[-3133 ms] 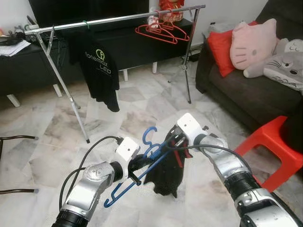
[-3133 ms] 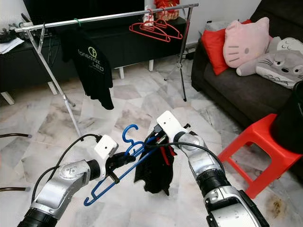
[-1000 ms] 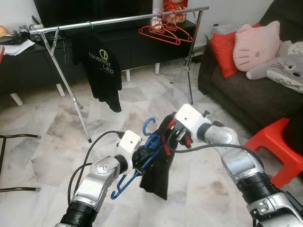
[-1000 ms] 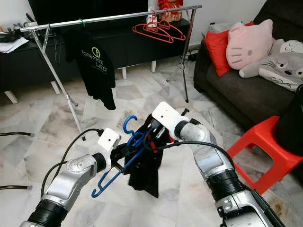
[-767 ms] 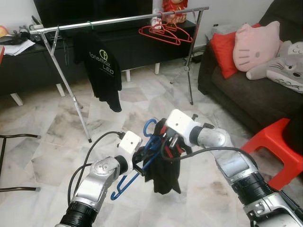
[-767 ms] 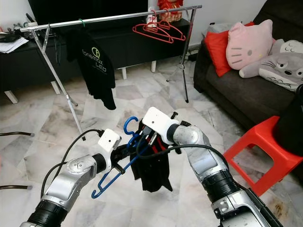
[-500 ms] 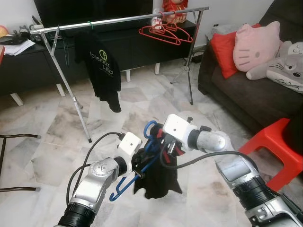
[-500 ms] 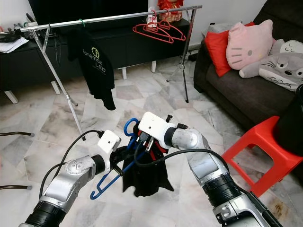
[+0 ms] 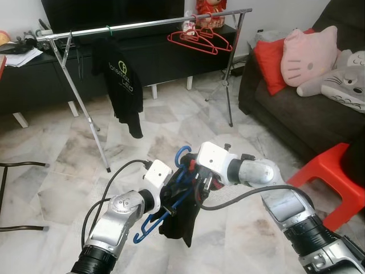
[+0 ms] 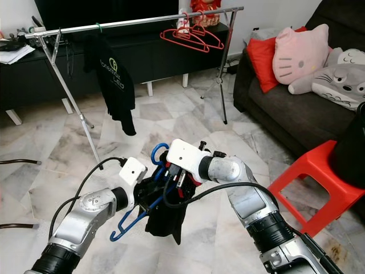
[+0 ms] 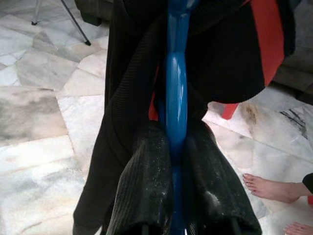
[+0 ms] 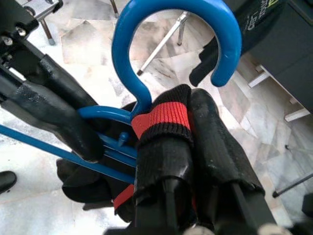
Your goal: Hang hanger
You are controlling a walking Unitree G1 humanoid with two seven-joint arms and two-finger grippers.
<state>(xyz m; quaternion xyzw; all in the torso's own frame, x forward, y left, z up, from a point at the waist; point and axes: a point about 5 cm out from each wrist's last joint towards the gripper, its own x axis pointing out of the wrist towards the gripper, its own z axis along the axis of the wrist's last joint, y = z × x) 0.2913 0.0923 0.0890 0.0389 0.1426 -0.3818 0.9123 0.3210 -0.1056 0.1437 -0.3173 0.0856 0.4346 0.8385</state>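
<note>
In the eye views, the blue hanger sits low in front of the silver clothes rail, well short of it, with the left gripper and right gripper meeting at it and a black garment drooping from it. In the left wrist view, the two black fingers are clenched on the hanger's blue bar, garment draped just beyond. In the right wrist view, the fingers are pinched on the garment's black-and-red collar right below the hanger's hook.
</note>
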